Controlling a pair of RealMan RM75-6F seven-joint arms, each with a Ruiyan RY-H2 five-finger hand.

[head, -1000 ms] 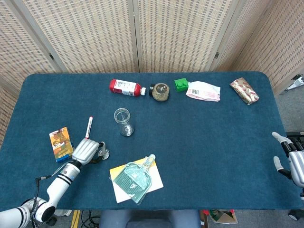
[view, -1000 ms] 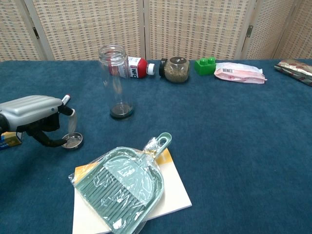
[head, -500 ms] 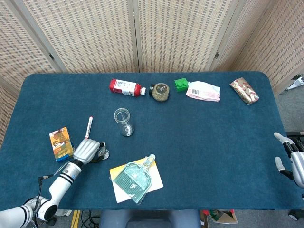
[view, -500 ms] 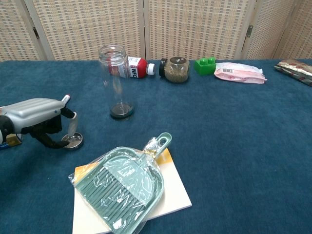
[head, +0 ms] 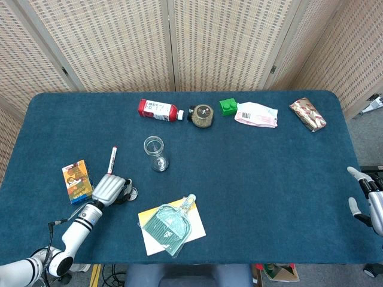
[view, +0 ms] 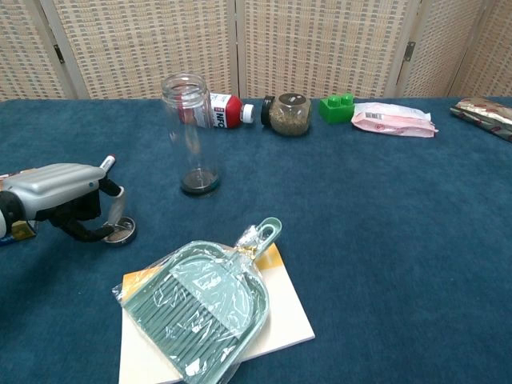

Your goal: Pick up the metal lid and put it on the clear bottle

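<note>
The small round metal lid (view: 121, 233) (head: 132, 192) lies flat on the blue table at the front left. My left hand (view: 60, 192) (head: 109, 188) sits just left of it, fingers curled down around the lid, one fingertip on its far edge and the thumb at its near edge. The clear bottle (view: 190, 132) (head: 155, 152) stands upright and uncapped a short way behind and to the right of the lid. My right hand (head: 370, 204) hangs off the table's right edge with fingers apart, holding nothing.
A green dustpan (view: 200, 304) on a yellow-white pad lies at the front. A card box (head: 76, 180) and a marker (head: 111, 160) are near the left hand. Along the back lie a red bottle (head: 157, 110), spice jar (head: 202, 115), green block (head: 227, 106) and snack packets (head: 256, 115).
The left hand has sunk a little and drawn slightly right, its fingers closing in on the lid. The lid stays on the table. The right hand has drifted slightly to the right.
</note>
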